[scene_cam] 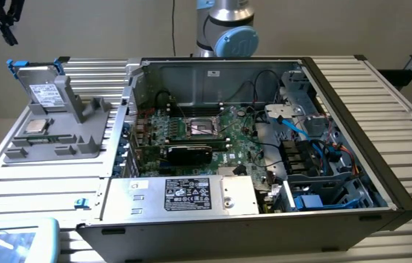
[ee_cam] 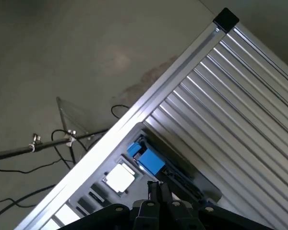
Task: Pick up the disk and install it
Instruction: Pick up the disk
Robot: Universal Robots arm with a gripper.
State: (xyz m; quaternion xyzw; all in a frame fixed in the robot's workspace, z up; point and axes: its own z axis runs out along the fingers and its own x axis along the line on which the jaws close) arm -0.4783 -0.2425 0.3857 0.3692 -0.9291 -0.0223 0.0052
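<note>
Hovering above the disk [scene_cam: 46, 94], which stands upright in the grey holder [scene_cam: 59, 139] beside the computer case [scene_cam: 352, 159], the gripper [scene_cam: 6, 34] is closed, holding nothing.

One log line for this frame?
tool: shut, empty, apart from disk | disk: upright in stand, not picked | case: open

The disk [scene_cam: 45, 94] stands in a holder [scene_cam: 81, 145] on the table [scene_cam: 38, 186], at the exterior view's left of the computer case [scene_cam: 191, 76].
</note>
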